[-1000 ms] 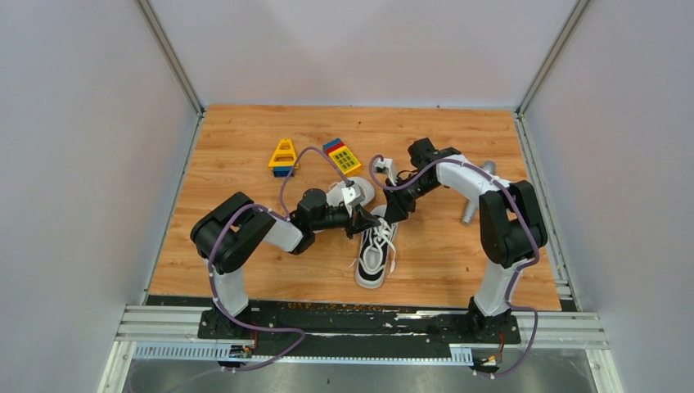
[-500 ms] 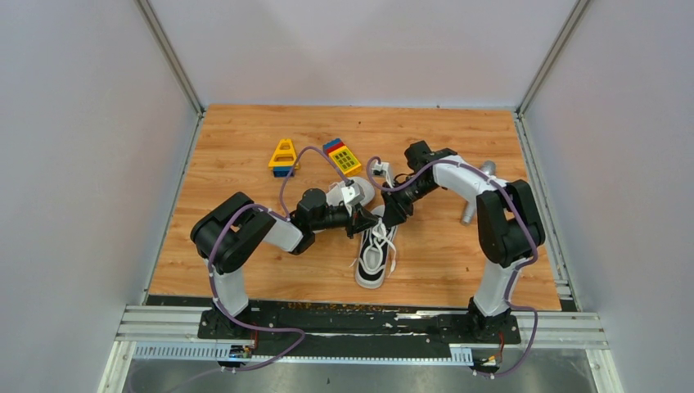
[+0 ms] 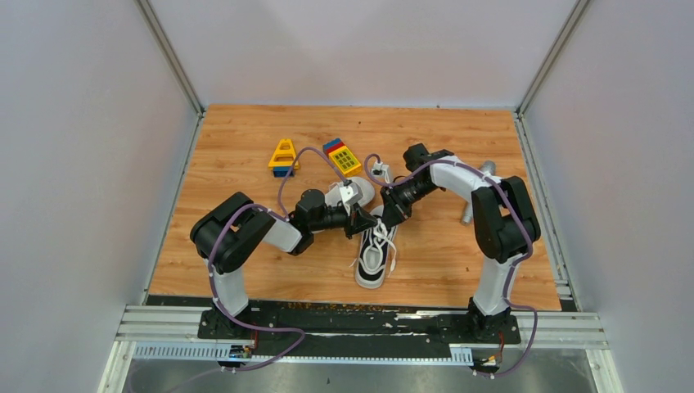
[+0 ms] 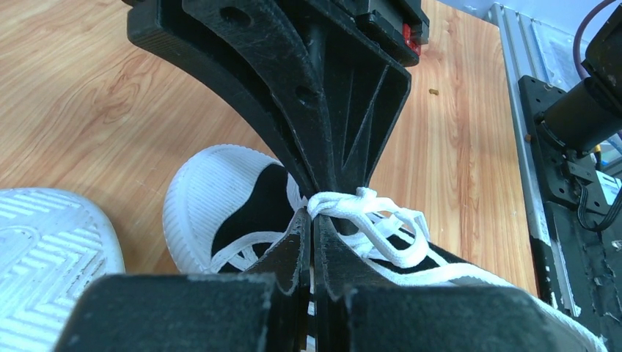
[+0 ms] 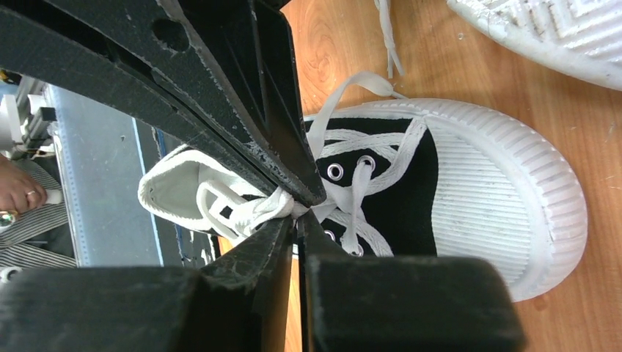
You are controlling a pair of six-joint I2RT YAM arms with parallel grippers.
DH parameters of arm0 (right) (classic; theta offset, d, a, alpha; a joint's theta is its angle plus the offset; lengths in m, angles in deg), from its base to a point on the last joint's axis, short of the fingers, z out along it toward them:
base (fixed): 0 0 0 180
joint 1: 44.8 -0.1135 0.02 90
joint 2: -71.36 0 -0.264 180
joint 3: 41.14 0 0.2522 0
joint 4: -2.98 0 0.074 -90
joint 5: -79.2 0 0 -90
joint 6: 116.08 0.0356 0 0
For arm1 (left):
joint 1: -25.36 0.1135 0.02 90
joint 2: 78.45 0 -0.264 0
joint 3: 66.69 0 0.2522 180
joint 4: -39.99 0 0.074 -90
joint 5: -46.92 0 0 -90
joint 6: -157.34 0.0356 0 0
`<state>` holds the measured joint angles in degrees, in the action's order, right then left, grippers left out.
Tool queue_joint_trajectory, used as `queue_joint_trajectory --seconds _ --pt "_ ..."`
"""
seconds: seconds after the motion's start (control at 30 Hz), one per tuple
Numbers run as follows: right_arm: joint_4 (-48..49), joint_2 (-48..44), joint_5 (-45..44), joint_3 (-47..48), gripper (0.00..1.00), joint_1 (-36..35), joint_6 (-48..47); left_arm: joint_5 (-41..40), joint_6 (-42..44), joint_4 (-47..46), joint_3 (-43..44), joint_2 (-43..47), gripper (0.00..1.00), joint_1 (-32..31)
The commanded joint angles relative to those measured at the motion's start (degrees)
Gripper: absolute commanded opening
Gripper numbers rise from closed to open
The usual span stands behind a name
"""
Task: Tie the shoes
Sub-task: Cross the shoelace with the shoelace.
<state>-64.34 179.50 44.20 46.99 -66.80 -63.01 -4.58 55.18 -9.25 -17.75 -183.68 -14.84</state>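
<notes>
Where the two arms meet, just below centre of the overhead frame, you have both pincers over the upper end of the upright shoe (image 3: 374, 254).

- Left gripper (image 4: 312, 217): clenched on the white lace (image 4: 385, 233) right at the knot (image 4: 342, 201), mid-frame in its wrist view. The toe cap sits left of it.
- Right gripper (image 5: 296, 214): clenched on the same lace bundle above the eyelets, with the toe cap at frame right.
- The tips of the two grippers nearly touch.
- Second shoe (image 3: 357, 190): sole-up, just above the left gripper in the overhead view.
</notes>
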Motion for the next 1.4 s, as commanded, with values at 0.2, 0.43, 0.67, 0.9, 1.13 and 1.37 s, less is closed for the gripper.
queue_joint_trajectory --seconds 0.2,0.43,0.67,0.9,1.13,1.37 --pt "0.99 0.09 2.77 1.09 0.0 0.22 2.87 -0.76 -0.58 -2.97 -0.03 1.58 0.0 0.22" --pt "3.94 -1.54 -1.42 0.02 0.0 0.88 7.18 -1.32 -0.65 -1.99 -0.1 2.19 0.16 0.26" --pt "5.49 -2.59 -4.83 -0.6 0.0 1.74 8.22 -1.35 -0.54 -1.13 -0.33 2.44 0.27 0.79" --pt "6.18 -2.85 -4.81 -0.63 0.0 1.96 8.87 -0.16 -0.44 -0.44 -0.32 2.66 0.28 1.09" --pt "7.83 -4.66 -8.02 -1.11 0.0 2.09 10.62 0.9 0.74 1.47 -0.06 2.33 0.24 1.09" --pt "9.29 -7.23 -13.92 -4.19 0.0 2.59 11.63 1.33 1.25 2.32 0.03 2.48 0.21 1.18"
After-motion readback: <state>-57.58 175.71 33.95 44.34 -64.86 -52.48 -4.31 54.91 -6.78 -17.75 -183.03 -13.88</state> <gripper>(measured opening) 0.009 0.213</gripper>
